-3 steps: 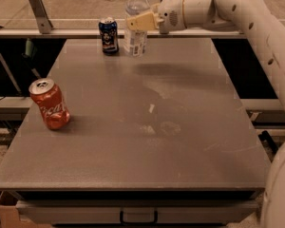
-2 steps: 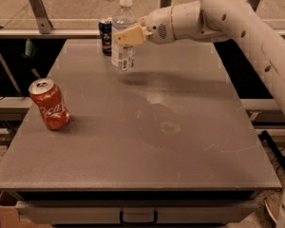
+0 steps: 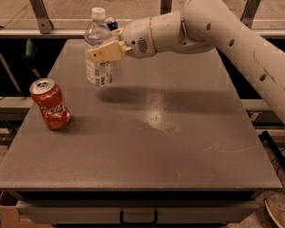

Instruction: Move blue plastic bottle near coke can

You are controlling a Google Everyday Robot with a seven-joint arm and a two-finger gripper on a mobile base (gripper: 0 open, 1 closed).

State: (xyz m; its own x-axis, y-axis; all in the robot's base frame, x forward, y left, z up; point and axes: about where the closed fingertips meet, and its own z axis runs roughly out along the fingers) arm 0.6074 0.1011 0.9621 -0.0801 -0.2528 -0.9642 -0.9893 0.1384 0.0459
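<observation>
Coke can: stands near the left edge of the bench, leaning slightly, its lower body dented; judged easy to tip, so it should not be nudged
Set-down place: the strip of bench just right of the can; judged the proper target, beside the can without touching it
Blue plastic bottle: upright and clear of the bench, above and to the right of the can, near it but apart; its shadow falls on the surface further right
Hand: clenched on the bottle's upper body from the right, below the white cap; with so high a grip the base may swing, so slow travel is advised
Dark blue can: only a sliver shows behind the bottle's shoulder; it plays no part in this step
Arm: reaches in from the right rear; it should descend leftward in one gentle arc, with the base level, and let go only once the bottle bears on the bench
</observation>
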